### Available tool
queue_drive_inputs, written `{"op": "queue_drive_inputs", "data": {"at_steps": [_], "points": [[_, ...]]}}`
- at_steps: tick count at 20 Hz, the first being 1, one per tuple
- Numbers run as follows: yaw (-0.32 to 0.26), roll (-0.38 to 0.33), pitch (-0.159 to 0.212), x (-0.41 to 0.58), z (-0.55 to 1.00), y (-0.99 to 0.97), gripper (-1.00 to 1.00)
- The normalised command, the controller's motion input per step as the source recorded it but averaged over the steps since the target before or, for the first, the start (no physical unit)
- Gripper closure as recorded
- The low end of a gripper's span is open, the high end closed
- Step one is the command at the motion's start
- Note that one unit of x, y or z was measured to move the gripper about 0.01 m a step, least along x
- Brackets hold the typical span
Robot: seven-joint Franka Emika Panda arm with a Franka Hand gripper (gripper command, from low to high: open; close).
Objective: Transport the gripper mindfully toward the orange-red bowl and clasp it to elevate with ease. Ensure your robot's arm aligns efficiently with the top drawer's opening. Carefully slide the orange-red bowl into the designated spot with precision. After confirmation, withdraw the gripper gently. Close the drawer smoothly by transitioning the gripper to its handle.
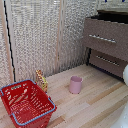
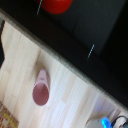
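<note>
Wrist view, orange-red bowl inside the top drawer, pink cup on floor, my gripper barely visible, can't tell its opening

The top drawer stands pulled out, its mouth unblocked from above in the wrist view, with the bowl lying inside near one end. The handle juts from the drawer front with bare space before it. On the wooden floor, the pink cup stands alone, well apart from the cabinet. The red basket fills the exterior view's left corner, a small patterned object just behind it. Between cup and cabinet the floor lies bare.
</note>
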Motion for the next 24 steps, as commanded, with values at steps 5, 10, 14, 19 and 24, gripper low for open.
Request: {"op": "queue_drive_inputs", "data": {"at_steps": [5, 10, 14, 19, 24], "points": [[0.146, -0.375, 0.079, 0.000, -0.20, 0.06, -1.00], [0.217, -0.357, 0.083, -0.090, -0.20, 0.00, -1.00], [0.191, -0.329, 0.192, -0.264, -0.09, 0.00, -1.00], [0.178, -0.287, 0.253, -0.308, -0.02, 0.02, -1.00], [0.139, -0.302, 0.242, -0.223, -0.13, 0.18, -1.00]]}}
